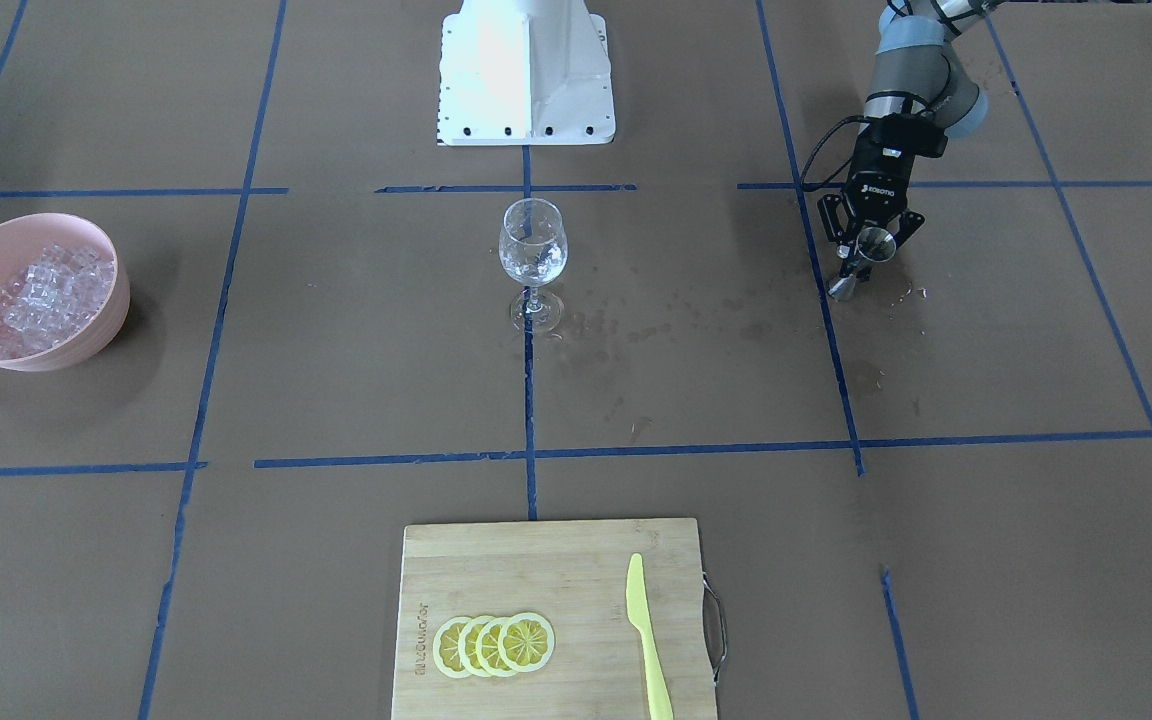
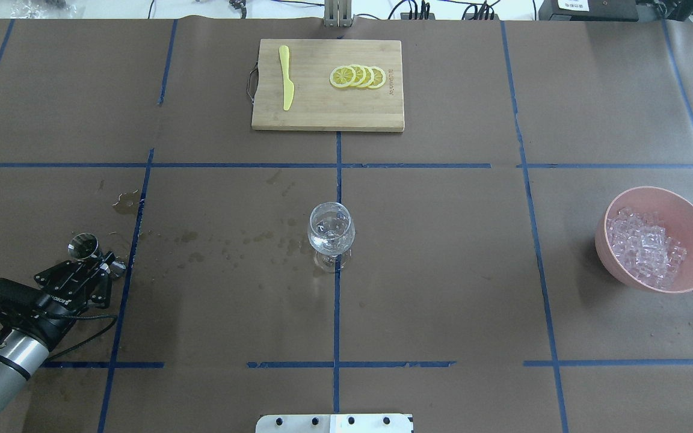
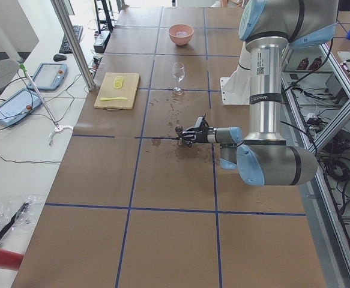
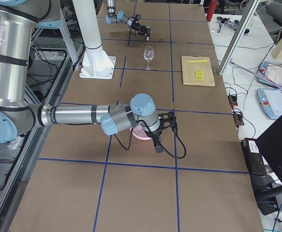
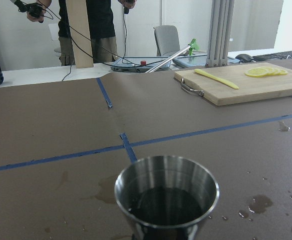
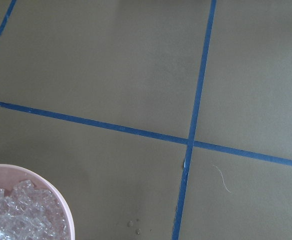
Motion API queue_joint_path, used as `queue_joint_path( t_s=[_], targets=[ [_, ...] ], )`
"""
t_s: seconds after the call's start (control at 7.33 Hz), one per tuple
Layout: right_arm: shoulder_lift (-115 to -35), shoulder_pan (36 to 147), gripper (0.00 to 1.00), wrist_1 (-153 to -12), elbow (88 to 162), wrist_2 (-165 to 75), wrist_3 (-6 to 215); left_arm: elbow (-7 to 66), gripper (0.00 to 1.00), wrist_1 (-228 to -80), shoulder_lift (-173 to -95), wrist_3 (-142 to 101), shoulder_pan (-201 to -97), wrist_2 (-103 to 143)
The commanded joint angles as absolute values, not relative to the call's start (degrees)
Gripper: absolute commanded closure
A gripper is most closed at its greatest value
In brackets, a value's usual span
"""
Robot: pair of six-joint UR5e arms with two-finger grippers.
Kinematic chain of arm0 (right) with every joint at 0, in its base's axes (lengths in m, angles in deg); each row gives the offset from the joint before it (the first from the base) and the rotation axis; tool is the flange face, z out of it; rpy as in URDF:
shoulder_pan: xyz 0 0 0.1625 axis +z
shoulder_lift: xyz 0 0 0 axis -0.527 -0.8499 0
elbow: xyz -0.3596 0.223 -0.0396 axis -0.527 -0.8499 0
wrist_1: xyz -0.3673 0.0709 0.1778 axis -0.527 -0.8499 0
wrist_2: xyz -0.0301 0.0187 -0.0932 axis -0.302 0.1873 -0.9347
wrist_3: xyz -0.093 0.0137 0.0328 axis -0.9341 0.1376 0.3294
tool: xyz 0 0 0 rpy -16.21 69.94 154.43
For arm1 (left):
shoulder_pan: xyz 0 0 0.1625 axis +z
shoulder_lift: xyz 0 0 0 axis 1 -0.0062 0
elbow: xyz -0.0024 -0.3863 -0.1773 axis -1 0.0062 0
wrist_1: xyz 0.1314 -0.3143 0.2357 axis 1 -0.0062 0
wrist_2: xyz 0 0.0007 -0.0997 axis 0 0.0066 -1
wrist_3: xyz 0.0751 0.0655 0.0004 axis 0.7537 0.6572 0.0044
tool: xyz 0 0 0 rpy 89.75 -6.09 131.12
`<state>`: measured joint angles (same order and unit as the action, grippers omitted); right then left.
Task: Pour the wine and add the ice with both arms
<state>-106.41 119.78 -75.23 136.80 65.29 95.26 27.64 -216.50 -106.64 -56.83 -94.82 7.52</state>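
The wine glass [image 1: 533, 250] [image 2: 331, 231] stands upright at the table's middle. My left gripper [image 1: 861, 262] [image 2: 107, 263] lies low and level over the table, shut on the waist of a steel jigger [image 1: 874, 241] [image 2: 82, 246]. The jigger [image 5: 167, 197] is upright. The ice [image 1: 41, 295] [image 2: 644, 246] [image 6: 15, 215] is heaped in a pink bowl [image 2: 659, 190] far off on the other side. My right gripper [image 4: 159, 140] hangs beside that bowl. It shows only in the exterior right view, with its jaws open.
A wooden cutting board [image 2: 322, 111] at the far edge carries lemon slices [image 2: 358, 76] and a yellow plastic knife [image 2: 286, 84]. Wet stains [image 2: 232, 243] dot the brown paper between jigger and glass. The white pedestal [image 1: 526, 70] stands behind the glass. A person [image 5: 85, 20] stands beyond the table.
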Motion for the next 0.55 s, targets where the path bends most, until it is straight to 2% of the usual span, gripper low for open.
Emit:
queue_joint_path(
  t_s=[0.0, 0.41],
  targets=[
    [-106.41, 119.78, 0.00, -75.23, 136.80, 65.29, 95.26, 27.88, 1.00, -218.64, -106.57, -56.60, -94.83, 7.52],
    [-106.41, 119.78, 0.00, -75.23, 136.80, 65.29, 95.26, 28.50, 1.00, -219.08, -106.65, -55.90, -95.01, 6.82]
  ],
)
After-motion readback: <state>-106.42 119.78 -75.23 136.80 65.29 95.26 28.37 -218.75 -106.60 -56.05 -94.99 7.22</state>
